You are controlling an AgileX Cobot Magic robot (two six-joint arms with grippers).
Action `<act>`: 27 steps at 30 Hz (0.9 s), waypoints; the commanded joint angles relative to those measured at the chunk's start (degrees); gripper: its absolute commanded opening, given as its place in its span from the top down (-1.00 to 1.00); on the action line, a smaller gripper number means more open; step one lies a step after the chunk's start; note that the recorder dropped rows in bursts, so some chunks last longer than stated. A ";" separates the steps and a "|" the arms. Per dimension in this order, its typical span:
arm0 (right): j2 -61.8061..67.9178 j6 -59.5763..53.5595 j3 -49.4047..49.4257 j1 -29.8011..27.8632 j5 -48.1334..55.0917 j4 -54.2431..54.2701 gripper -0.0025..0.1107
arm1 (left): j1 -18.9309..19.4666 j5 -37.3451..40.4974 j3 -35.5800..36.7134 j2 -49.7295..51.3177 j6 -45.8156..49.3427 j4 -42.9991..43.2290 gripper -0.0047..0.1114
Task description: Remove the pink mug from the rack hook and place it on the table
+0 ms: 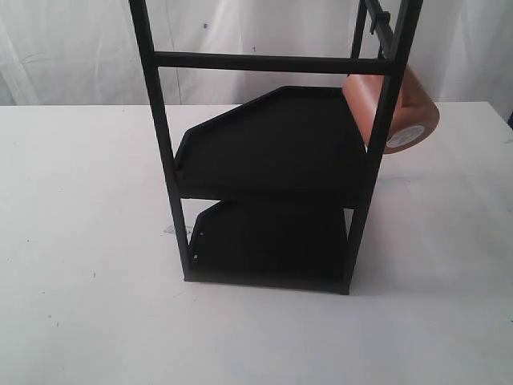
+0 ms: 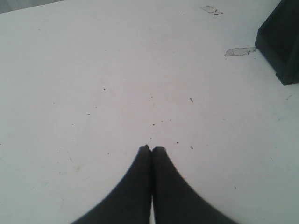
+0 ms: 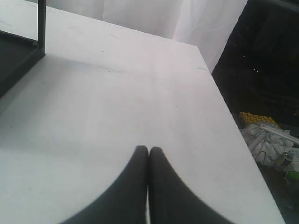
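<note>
Exterior view: the pink mug (image 1: 418,108) hangs tilted by the rack (image 1: 264,62)'s upper right post, probably hard, slick and breakable, best pinched across its wall; left gripper (image 2: 152,148) and right gripper (image 3: 148,149) are both pressed closed, empty

Exterior: elevated, near, looking down at rack (image 1: 264,160) and table (image 1: 80,281). Wrist views: low, facing past left fingers (image 2: 135,186) and right fingers (image 3: 135,186) across the table; rack corner beyond each.

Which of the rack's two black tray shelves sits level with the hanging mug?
The upper black angular tray shelf: the salmon-pink ceramic mug hangs by its right end in the exterior view. The lower shelf sits well below the mug.
</note>
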 commanded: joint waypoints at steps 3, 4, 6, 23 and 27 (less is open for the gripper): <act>-0.07 0.32 -0.04 0.10 -0.10 -2.84 0.96 | 0.21 0.25 0.14 -0.23 0.00 -0.66 0.91; -0.07 0.32 -0.04 0.10 -0.10 -2.73 0.96 | 0.21 0.25 0.14 -0.23 0.00 -0.66 0.91; -0.07 -0.22 -0.04 0.10 -0.10 -3.10 0.96 | 0.21 0.25 0.14 -0.23 0.00 -0.66 0.91; -0.07 19.38 -0.04 0.30 -15.63 51.25 0.96 | 0.21 0.25 0.14 -0.23 0.00 -0.66 0.91; -0.07 25.99 -0.04 0.30 -16.78 51.60 0.96 | 0.21 0.25 0.14 -0.23 0.00 -0.66 0.91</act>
